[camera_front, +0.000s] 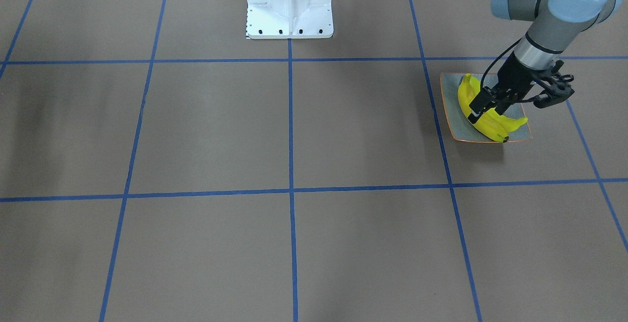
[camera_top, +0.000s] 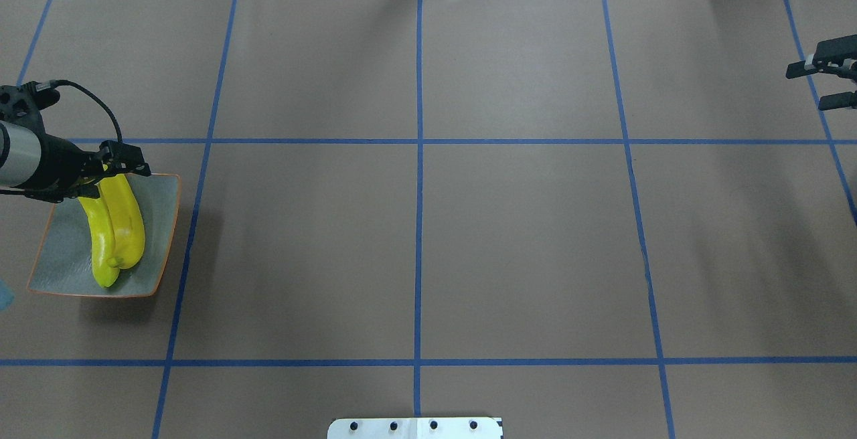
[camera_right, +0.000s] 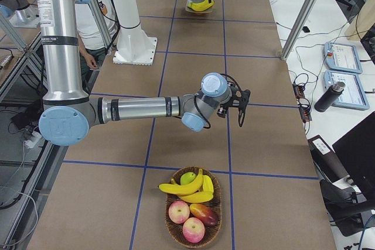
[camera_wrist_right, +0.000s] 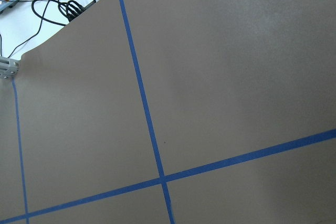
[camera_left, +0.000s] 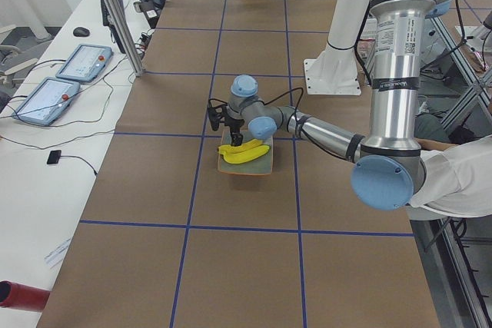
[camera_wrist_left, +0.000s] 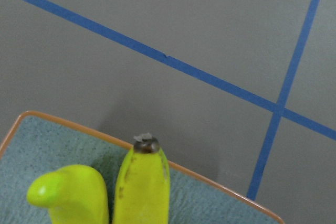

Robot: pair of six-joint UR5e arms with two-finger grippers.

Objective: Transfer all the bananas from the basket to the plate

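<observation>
Lying side by side on the plate (camera_top: 67, 258), two bananas (camera_top: 115, 225) rest at the table's (camera_top: 535, 225) left end.
The left gripper (camera_front: 485, 111) hangs over the ends farther from the robot, its fingers open and clamping neither banana. Well apart, the right gripper (camera_top: 807, 86) hovers above bare table with fingers spread. At the right end, the basket (camera_right: 170, 223) holds at least three more bananas (camera_right: 187, 190) among apples (camera_right: 179, 210).

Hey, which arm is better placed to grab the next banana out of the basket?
Right. The right gripper hangs near the basket, where at least three bananas lie; the left gripper is at the table's far end, over the plate and its bananas.
</observation>
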